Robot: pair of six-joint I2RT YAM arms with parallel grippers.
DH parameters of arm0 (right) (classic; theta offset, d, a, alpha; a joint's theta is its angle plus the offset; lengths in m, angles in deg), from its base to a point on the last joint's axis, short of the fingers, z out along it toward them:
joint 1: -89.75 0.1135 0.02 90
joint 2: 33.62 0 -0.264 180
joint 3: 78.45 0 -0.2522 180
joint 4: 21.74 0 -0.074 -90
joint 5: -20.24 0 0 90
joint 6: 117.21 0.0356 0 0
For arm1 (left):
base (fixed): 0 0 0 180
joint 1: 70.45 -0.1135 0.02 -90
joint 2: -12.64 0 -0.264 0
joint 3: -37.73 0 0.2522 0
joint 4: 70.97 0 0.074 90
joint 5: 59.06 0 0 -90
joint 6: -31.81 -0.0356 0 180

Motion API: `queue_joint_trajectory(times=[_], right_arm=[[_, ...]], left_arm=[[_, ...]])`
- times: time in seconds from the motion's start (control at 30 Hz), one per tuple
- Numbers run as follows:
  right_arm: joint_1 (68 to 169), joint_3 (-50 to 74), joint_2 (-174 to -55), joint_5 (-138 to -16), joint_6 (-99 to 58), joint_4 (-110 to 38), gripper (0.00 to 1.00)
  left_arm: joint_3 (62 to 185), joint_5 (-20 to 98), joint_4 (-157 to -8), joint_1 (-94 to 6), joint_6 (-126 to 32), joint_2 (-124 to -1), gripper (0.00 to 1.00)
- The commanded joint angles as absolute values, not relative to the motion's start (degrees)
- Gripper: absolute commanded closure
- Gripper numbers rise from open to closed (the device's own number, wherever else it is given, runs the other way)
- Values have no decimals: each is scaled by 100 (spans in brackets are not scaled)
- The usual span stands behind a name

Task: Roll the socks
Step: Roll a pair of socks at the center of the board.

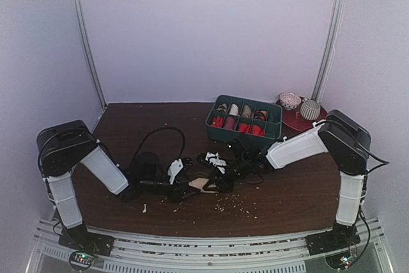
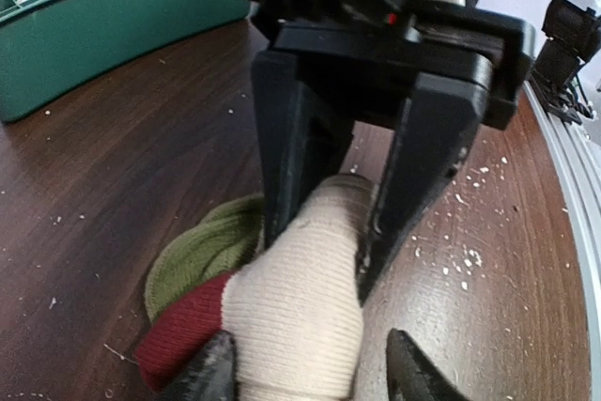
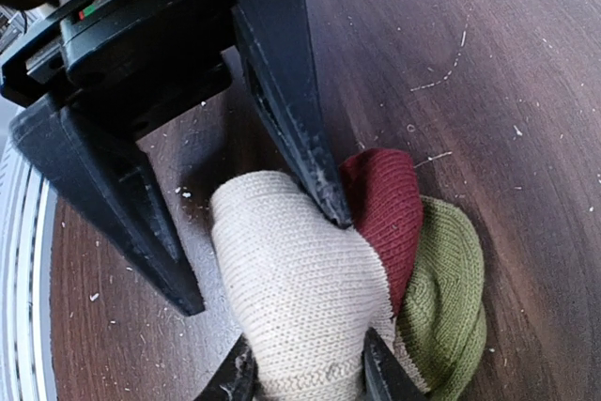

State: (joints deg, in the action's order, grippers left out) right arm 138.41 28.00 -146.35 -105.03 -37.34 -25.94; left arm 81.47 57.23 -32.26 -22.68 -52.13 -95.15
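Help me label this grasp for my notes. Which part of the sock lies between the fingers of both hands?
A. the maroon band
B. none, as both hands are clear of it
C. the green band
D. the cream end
D: both wrist views show the cream end of the sock between the fingers of the left hand and the right hand, with the maroon and green bands outside them.

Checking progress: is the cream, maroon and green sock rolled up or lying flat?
Bunched, not flat: the sock is a compact curled bundle, its cream end pinched by the right gripper. Whether it is fully rolled: cannot tell.
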Motion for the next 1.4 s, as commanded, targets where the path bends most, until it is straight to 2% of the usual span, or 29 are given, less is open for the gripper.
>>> queue_joint_trajectory(times=[0.0,0.13,0.3,0.43,0.53,0.6,0.83,1.0,1.2,1.37], right_arm=[[13896,3140,-15331,-10245,-3664,-4211,68],[13883,3116,-15385,-10323,-3657,-4276,68],[13856,3046,-15430,-10841,-3683,-4458,67],[13838,2827,-15515,-10976,-3821,-4799,64],[13806,2774,-15279,-10586,-3711,-4564,51],[13726,2746,-15012,-10312,-3593,-4252,47],[13679,3270,-13561,-9076,-3937,-2776,48],[13998,4186,-12622,-8648,-5147,-1995,41],[14094,4436,-12574,-8638,-5578,-2037,39],[14101,4082,-13016,-8699,-5712,-2295,40]], left_arm=[[8303,5945,-3325,-2237,-5192,-9699,56],[8458,6047,-3578,-2236,-5229,-9769,71],[8672,6142,-4108,-2223,-5206,-9981,100],[9285,6083,-5799,-2232,-4961,-10080,100],[9786,5915,-7452,-2238,-4629,-10142,100],[9861,6036,-8061,-2296,-4429,-10249,100],[9545,6604,-8596,-2525,-4074,-10729,100],[9597,6742,-8770,-2568,-3990,-10785,100],[9870,6782,-9316,-2623,-4201,-10953,100],[10061,6773,-9684,-2648,-4352,-10948,100]])
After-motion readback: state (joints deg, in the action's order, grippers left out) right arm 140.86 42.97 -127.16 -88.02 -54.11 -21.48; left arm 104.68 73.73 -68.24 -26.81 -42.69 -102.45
